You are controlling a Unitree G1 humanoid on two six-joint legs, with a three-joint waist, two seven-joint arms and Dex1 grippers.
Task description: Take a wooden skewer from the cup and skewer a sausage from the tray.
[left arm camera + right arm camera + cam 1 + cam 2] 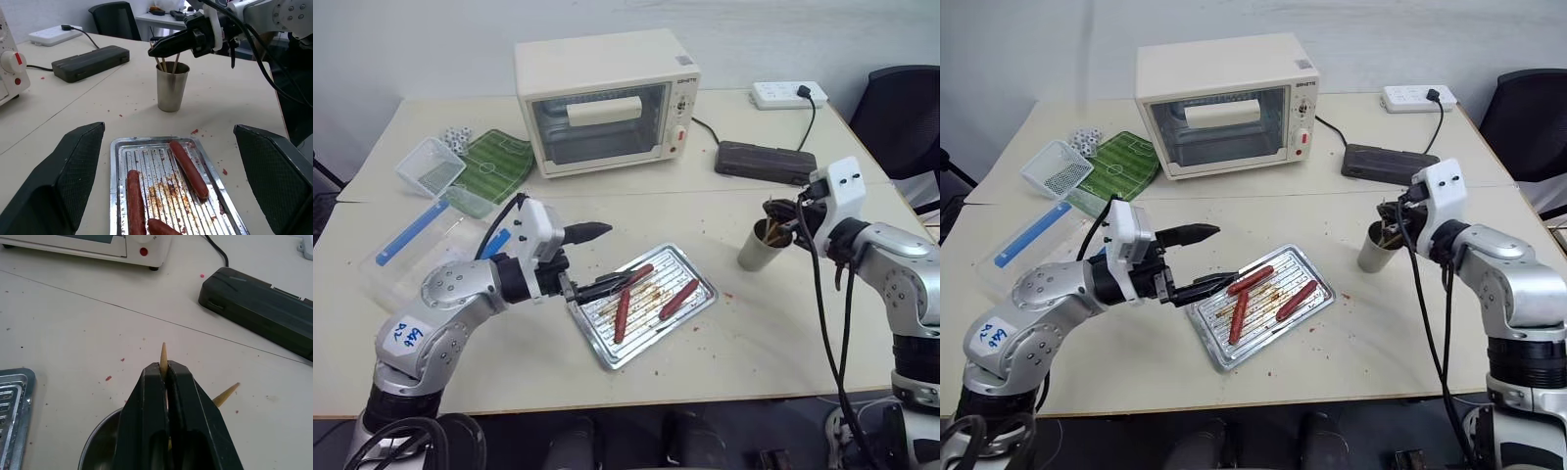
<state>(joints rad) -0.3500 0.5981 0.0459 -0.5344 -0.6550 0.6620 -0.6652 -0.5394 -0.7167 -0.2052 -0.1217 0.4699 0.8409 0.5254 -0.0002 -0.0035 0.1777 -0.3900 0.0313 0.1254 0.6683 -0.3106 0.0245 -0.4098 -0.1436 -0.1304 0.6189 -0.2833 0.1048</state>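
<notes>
Black fingers of the right gripper [164, 374] are pinched tight on a skewer [163, 355], whose pale point pokes out just past the tips. A second skewer [226, 394] leans out beside them. The grip sits right over the mouth of the cup [762, 247], which stands on the table [783, 333] near the tray's right end, with the other sticks inside it.

Judging by this, the first step is in hand: a skewer is caught but not yet lifted clear of the cup. The next move calls for a straight pull up along the stick, so the cup does not tip and the neighbouring sticks do not come with it, then a carry across to the tray [700, 269].

Across the table the left gripper [597, 259] stands wide open and holds nothing, its lower finger over the tray's left end close to a sausage [623, 314]. Three sausages lie on the ribbed metal, one [679, 298] of them nearer the cup. That open gripper looks placed to steady a sausage while the point goes in.
</notes>
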